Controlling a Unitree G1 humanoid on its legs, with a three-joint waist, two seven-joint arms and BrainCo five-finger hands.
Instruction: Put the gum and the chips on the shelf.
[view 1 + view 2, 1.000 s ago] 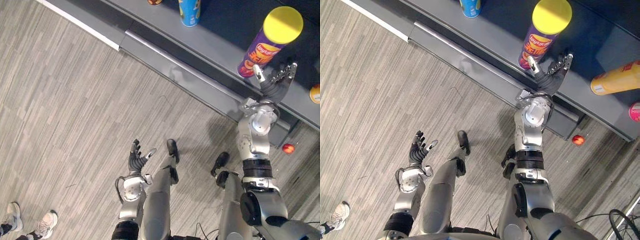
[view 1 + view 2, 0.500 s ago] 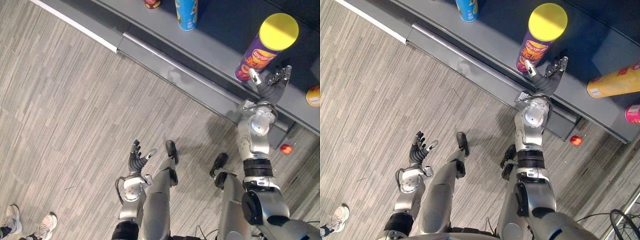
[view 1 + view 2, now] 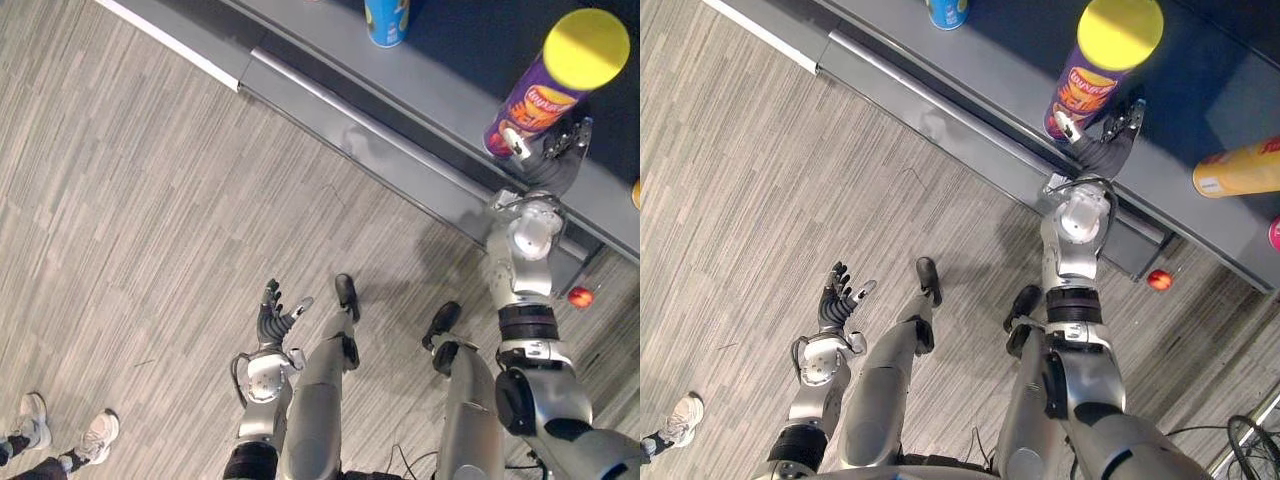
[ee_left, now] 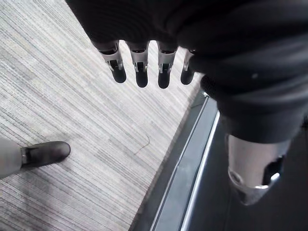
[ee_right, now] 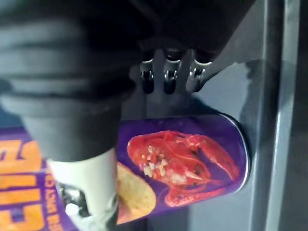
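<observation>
Hanging at lower left, the left hand [image 3: 270, 322] was empty, fingers apart. At upper right the chips can [image 3: 553, 88] stood upright on the shelf [image 3: 450, 95], with the right hand [image 3: 548, 157] spread loose beside its base. A gentle reach in looked safest, lest the thumb tip it.

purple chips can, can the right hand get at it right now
Probably yes: the right hand is open right beside the purple chips can on the shelf, with nothing between them.
</observation>
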